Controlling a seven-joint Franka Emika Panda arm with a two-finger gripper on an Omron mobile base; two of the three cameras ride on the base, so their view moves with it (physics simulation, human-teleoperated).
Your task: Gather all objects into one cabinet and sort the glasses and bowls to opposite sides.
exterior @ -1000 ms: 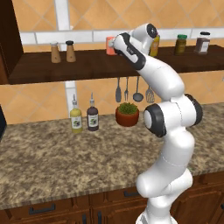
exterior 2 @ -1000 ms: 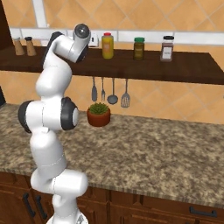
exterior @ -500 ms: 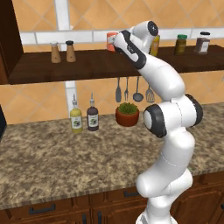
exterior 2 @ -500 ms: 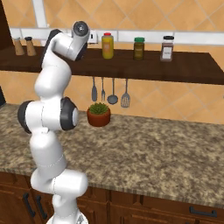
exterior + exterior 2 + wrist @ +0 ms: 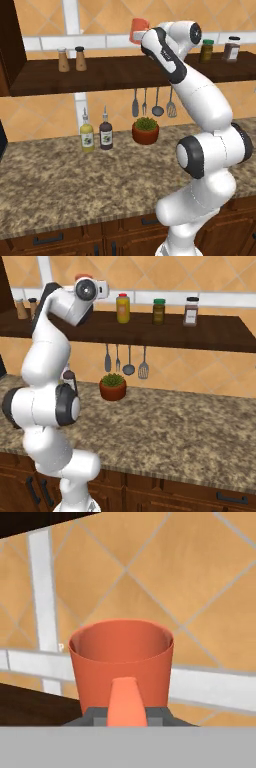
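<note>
While clamped (jaws shut), coral-orange cup [image 5: 121,657] within tool [image 5: 125,712], above shelf [image 5: 115,75]

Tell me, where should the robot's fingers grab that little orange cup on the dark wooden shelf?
Grip the coral-orange cylindrical cup by its handle, one finger on each side, coming from the front. It stands upright with its mouth open and has a handle, so that is the easiest part. The gripper is already shut there.

One orange cup [image 5: 137,30]. Five jars [image 5: 123,308] on the shelf, two bottles [image 5: 87,136], four hanging utensils [image 5: 153,103], one potted plant [image 5: 145,130].
</note>
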